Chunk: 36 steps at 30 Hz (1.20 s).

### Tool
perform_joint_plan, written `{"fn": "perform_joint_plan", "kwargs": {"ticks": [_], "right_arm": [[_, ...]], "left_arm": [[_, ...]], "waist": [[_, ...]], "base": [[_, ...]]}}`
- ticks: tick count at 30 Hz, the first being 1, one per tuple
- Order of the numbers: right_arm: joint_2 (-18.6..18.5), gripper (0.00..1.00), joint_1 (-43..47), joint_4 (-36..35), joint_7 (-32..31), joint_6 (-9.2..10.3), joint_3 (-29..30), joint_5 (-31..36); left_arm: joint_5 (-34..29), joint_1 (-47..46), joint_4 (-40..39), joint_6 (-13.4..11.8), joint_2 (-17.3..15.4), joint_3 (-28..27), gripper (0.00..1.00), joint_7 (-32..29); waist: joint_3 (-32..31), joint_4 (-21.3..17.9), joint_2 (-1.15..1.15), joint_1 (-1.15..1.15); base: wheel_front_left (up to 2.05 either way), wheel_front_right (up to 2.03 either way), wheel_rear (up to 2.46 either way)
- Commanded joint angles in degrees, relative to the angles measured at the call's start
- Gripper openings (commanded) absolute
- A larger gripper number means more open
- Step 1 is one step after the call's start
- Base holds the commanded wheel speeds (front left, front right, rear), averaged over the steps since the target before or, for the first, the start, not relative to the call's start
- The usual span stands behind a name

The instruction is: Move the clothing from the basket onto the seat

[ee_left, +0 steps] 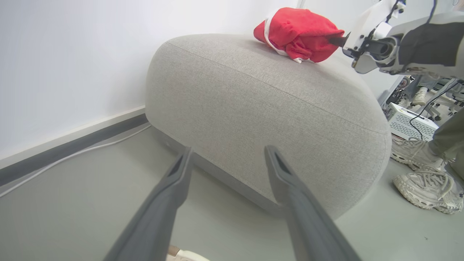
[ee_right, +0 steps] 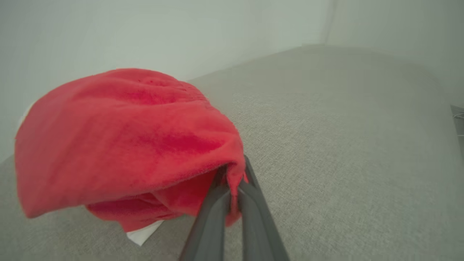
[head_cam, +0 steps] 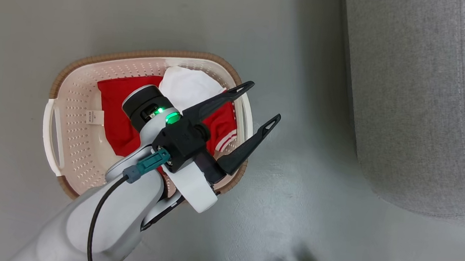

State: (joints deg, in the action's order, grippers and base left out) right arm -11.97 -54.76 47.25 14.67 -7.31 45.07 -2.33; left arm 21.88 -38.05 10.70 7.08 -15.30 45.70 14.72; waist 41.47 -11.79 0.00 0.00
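The cream basket point(head_cam: 70, 103) stands on the floor and holds red clothing point(head_cam: 115, 103) with a white panel and striped trim. Over its right rim hangs my left gripper point(head_cam: 264, 104), open and holding nothing; in the left wrist view the same gripper point(ee_left: 226, 154) points at the grey seat point(ee_left: 261, 105). A bunched red garment point(ee_left: 301, 32) rests on top of the seat. My right gripper point(ee_right: 233, 174) is shut on a fold of that garment point(ee_right: 119, 145), just above the seat cushion point(ee_right: 344, 137).
The seat's rounded corner point(head_cam: 420, 100) lies right of the basket, with grey floor point(head_cam: 303, 187) between them. A wall with a dark skirting and a white cable point(ee_left: 72, 154) runs behind the seat. A person's white shoes point(ee_left: 427, 185) and a white box point(ee_left: 409, 125) are beside the seat.
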Motion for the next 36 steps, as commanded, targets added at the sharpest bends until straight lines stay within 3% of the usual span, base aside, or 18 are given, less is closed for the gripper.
{"fn": "perform_joint_plan", "kwargs": {"ticks": [1,2,10,19,36], "right_arm": [[-1.01,0.11,1.53,-1.18,0.33,-0.18,-0.36,-0.37],[-0.76,0.98,2.28,-1.34,0.33,-0.18,-0.32,-0.74],[1.29,1.00,9.20,-3.38,0.33,-0.18,-5.66,-3.35],[3.20,1.00,15.76,-6.76,0.33,-0.18,-16.90,-6.73],[2.85,1.00,19.37,-11.94,0.33,-0.18,-35.28,-12.10]], "left_arm": [[0.77,-0.32,-1.14,0.41,-0.33,-1.66,1.00,0.28],[0.82,-0.20,-1.08,0.41,-0.19,-1.83,1.00,0.28],[1.27,1.95,-0.02,0.41,1.48,-3.93,1.00,0.28],[1.16,6.17,1.51,0.41,3.39,-8.50,1.00,0.28],[-0.27,14.87,7.11,0.41,7.00,-22.25,1.00,0.28]], "waist": [[-0.55,-0.02,0.00,0.00],[-1.00,0.01,0.00,0.00],[-5.76,1.19,0.00,0.00],[-12.44,3.54,0.00,0.00],[-24.53,9.85,0.00,0.00]], "base": [[0.00,0.00,0.00],[0.00,0.00,0.00],[0.00,0.00,0.00],[0.00,0.00,0.00],[0.00,0.00,0.00]]}}
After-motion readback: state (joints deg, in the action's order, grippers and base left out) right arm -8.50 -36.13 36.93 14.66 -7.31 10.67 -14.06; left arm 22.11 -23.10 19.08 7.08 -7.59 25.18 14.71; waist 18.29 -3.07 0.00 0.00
